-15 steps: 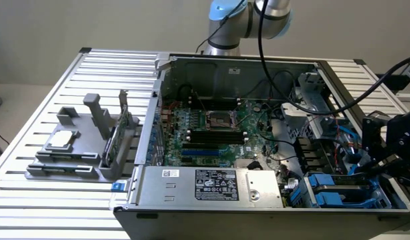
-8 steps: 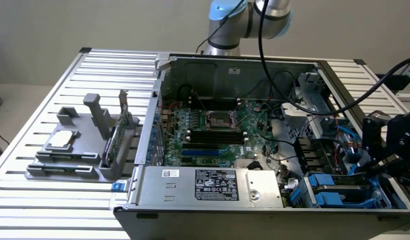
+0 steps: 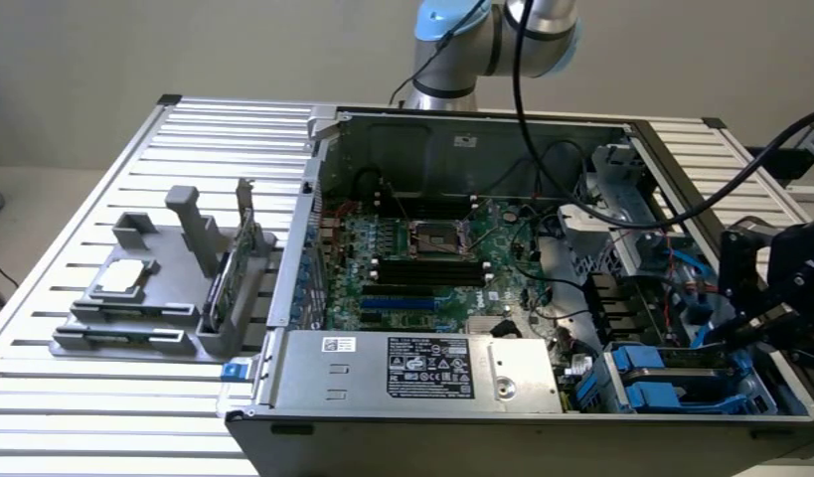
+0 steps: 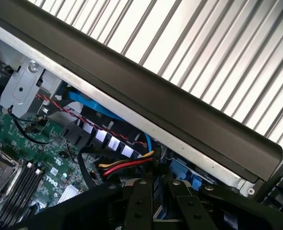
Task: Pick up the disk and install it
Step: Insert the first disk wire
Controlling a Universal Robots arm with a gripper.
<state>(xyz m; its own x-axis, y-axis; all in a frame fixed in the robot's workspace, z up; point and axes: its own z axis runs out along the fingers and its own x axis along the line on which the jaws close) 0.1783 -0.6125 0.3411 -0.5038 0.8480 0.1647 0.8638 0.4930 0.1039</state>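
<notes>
While the gripper (image 3: 747, 330) (image 4: 158, 194) hangs over the computer case's (image 3: 513, 437) 4 o'clock edge in the exterior view, it is closed. Near its 8 o'clock, the disk (image 3: 675, 383) sits blue-framed in the case's corner bay, with the power supply (image 3: 420, 366) at the disk's 9 o'clock and the motherboard (image 3: 420, 263) at its 10 o'clock.

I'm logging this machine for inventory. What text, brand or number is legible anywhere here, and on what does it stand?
"DELL": white print on the green motherboard, read in the wrist view.
Large label on the silver power supply box: print and marks too small to read.
Small white sticker beside it: too small to read.
</notes>
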